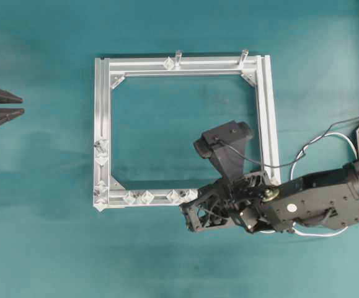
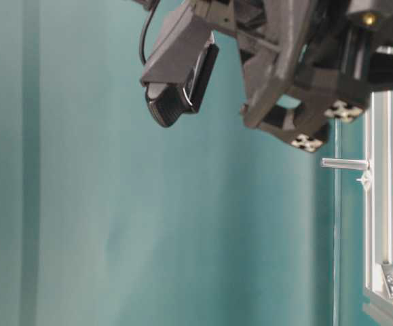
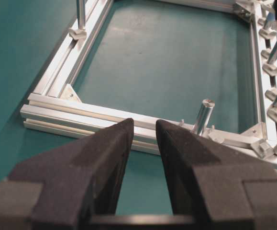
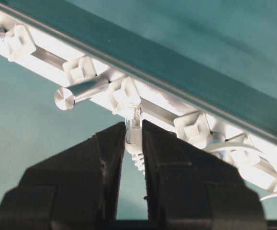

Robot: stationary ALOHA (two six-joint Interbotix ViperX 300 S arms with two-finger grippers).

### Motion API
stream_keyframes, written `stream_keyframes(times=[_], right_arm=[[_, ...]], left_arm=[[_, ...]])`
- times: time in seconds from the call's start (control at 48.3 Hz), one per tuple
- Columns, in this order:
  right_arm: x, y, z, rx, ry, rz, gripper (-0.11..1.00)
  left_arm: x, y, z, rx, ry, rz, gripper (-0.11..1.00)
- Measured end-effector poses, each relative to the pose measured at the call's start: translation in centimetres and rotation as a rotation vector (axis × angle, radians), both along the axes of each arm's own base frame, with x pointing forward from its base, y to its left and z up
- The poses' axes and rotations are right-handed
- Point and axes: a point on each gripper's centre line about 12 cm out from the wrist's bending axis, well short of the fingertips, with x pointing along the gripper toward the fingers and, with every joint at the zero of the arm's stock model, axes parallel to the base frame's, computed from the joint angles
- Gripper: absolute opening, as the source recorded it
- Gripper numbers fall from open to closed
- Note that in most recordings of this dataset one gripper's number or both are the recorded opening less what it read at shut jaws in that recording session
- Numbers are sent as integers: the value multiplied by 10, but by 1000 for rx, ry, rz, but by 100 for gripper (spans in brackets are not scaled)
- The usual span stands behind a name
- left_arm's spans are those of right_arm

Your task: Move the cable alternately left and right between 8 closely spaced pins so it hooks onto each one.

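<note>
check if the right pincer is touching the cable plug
Touching. The right wrist view shows the right pincer closed on the cable's small white plug, both fingers pressing its sides.

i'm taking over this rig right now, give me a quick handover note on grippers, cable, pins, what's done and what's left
Right gripper: shut on the cable's small plug, tip poking out between the fingers, held right against the pins on the frame's bottom rail.
Left gripper: open, holds nothing, parked off the frame's left side.
Cable: white loop trailing behind the right arm at the frame's lower right corner; some strands show by the pins at the right edge of the right wrist view.
Done: plug picked up and brought to the rail. How many pins are hooked, cannot tell.
Left: weave the cable left and right along the remaining pins.
</note>
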Motion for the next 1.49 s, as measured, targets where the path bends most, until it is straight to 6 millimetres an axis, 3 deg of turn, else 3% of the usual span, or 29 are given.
stream_keyframes(times=[0.228, 1.284, 1.491], right_arm=[[0, 7, -2, 3, 3, 7, 15], [-4, 4, -9, -38, 49, -4, 15], [-3, 16, -7, -33, 46, 2, 15]], left_arm=[[0, 0, 0, -1, 0, 0, 37], [0, 0, 0, 0, 0, 0, 38], [0, 0, 0, 0, -1, 0, 38]])
